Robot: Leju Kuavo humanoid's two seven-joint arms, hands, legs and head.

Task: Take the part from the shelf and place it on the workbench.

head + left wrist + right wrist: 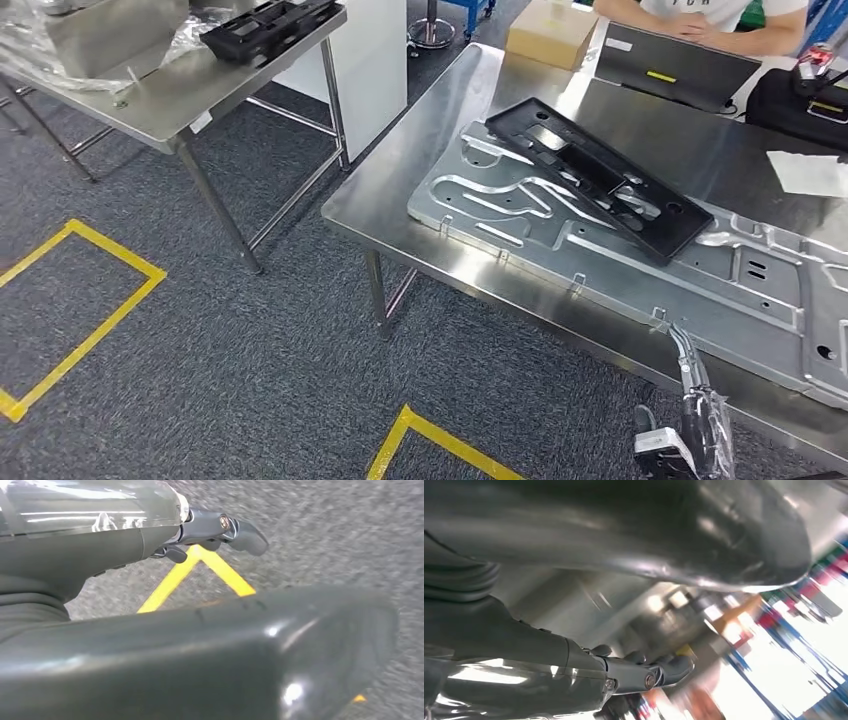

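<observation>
The black part (600,178) lies flat on a grey metal panel (640,260) on the steel worktop (420,170), at about 2 o'clock in the head view. The right robot hand (690,420) hangs just off the worktop's near edge at 5 o'clock, holding nothing; fingers apart or together, I cannot tell. The left robot hand (220,530) hangs over carpet and yellow floor tape (200,570), fingers apart and holding nothing.
</observation>
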